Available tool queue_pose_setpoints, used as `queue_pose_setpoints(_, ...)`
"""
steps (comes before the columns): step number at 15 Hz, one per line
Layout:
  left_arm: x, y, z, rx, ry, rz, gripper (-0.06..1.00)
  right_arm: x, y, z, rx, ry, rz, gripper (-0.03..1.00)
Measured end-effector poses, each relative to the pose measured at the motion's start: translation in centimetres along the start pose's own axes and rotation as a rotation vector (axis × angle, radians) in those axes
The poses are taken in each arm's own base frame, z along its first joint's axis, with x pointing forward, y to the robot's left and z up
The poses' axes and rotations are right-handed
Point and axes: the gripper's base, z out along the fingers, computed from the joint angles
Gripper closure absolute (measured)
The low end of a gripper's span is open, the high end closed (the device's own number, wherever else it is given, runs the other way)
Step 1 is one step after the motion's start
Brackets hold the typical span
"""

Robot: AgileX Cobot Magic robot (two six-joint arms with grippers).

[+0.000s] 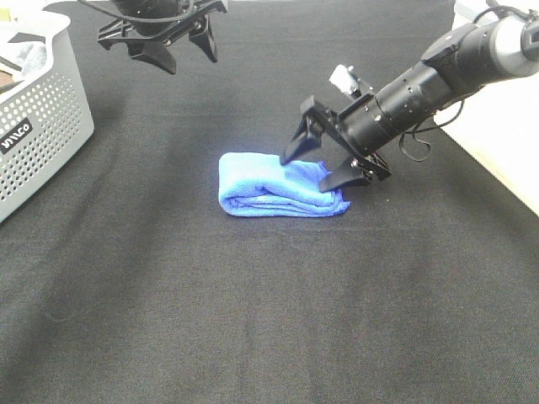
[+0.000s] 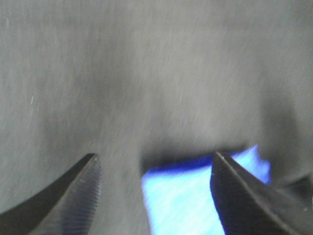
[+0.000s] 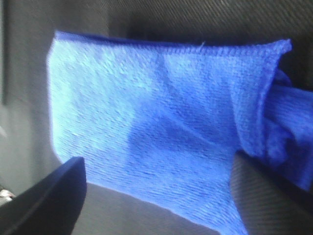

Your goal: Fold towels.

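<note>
A bright blue towel [image 1: 274, 187] lies folded into a thick bundle on the black table cloth near the middle. It fills the right wrist view [image 3: 161, 132] and shows blurred in the left wrist view [image 2: 186, 196]. My right gripper [image 1: 320, 164] is open, fingers spread just over the towel's right end, holding nothing. My left gripper [image 1: 181, 49] is open and empty, raised high at the back left, away from the towel.
A grey perforated basket [image 1: 42, 118] with cloth inside stands at the left edge. The black table cloth [image 1: 253, 311] covers the table. A pale surface [image 1: 505, 143] borders it on the right.
</note>
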Motion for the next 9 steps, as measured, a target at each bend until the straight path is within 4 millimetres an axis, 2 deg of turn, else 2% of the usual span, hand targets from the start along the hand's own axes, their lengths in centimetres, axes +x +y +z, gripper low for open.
queue_pose_setpoints(2, 0.3, 0.1, -0.7, -0.029, 0.042, 0.033, 0.33, 0.1, 0.2, -1.4, 0.076, 0.003, -0.029, 0.20)
queue_pose_setpoints(3, 0.5, 0.1, -1.4, -0.044, 0.057, 0.045, 0.33, 0.0, 0.8, -2.9, 0.126, -0.013, -0.058, 0.20)
queue_pose_setpoints(5, 0.7, -0.2, -3.5, -0.073, 0.083, 0.066, 0.33, 0.3, 2.8, -6.4, 0.182, -0.054, -0.109, 0.20)
queue_pose_setpoints(6, 0.5, -0.4, -5.2, -0.090, 0.061, 0.084, 0.33, 0.8, 4.6, -9.1, 0.204, -0.079, -0.146, 0.20)
queue_pose_setpoints(9, 0.9, -1.8, -9.1, -0.117, -0.003, 0.153, 0.33, 2.7, 7.7, -13.7, 0.224, -0.092, -0.191, 0.20)
